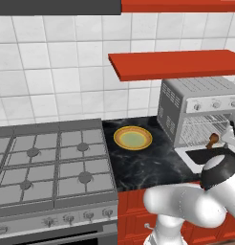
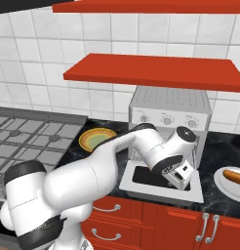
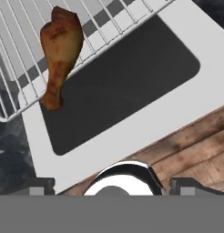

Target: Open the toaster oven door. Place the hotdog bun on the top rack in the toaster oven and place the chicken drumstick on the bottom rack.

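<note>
The toaster oven (image 1: 196, 107) stands at the right of the counter, and the toaster oven door (image 3: 118, 91) is folded down flat with its black glass facing up. On a wire rack (image 3: 22, 73) low in the cavity, which I take for the bottom rack, lies the brown chicken drumstick (image 3: 59, 50), its bone end reaching the rack's front edge. The drumstick (image 1: 213, 140) is free of my grip. My gripper (image 3: 113, 185) hovers open above the door (image 2: 161, 183), apart from the drumstick. The hotdog bun (image 2: 234, 176) rests on a white plate right of the oven. The top rack is hidden.
An empty yellow plate (image 1: 133, 138) sits on the dark counter left of the oven. The gas stove (image 1: 48, 162) takes up the left side. A red shelf (image 1: 176, 64) hangs above the oven. Red cabinet fronts (image 2: 156, 222) run below the counter.
</note>
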{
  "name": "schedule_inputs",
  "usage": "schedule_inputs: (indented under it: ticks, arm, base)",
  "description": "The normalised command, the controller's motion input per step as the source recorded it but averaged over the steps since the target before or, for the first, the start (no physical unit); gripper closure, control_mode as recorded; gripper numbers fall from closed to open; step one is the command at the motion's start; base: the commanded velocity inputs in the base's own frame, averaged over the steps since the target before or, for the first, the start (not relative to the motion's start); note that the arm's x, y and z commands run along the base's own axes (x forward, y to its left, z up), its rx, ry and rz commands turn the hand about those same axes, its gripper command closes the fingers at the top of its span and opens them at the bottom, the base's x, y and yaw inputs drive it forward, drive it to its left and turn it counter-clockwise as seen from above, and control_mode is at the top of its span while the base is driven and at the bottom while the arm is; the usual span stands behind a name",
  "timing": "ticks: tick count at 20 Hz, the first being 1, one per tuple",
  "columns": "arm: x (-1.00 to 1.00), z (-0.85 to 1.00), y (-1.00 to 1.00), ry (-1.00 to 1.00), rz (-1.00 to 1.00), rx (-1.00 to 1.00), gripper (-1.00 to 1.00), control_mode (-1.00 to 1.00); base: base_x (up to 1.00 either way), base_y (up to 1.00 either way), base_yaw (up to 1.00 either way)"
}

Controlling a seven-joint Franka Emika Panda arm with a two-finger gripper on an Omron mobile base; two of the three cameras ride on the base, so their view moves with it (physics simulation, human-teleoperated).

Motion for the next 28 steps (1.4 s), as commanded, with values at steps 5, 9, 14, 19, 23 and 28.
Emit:
schedule_inputs:
  ticks: [5,9,14,19,23,28]
  arm:
    - [0.02,-0.18,0.02,0.01,0.14,0.0,-1.0,-1.0]
    - [0.01,-0.17,0.0,0.0,0.15,0.0,-1.0,-1.0]
    - [0.24,-0.01,0.0,0.0,0.1,0.0,-1.0,-1.0]
    - [0.16,-0.1,0.0,0.0,0.09,0.0,-1.0,-1.0]
    - [0.04,-0.14,0.0,0.0,0.08,0.0,-1.0,-1.0]
    - [0.0,-0.17,0.0,0.0,0.08,0.0,-1.0,-1.0]
  base:
    - [0.0,0.0,0.0]
    - [0.0,0.0,0.0]
    - [0.0,0.0,0.0]
    - [0.0,0.0,0.0]
    - [0.0,0.0,0.0]
    - [0.0,0.0,0.0]
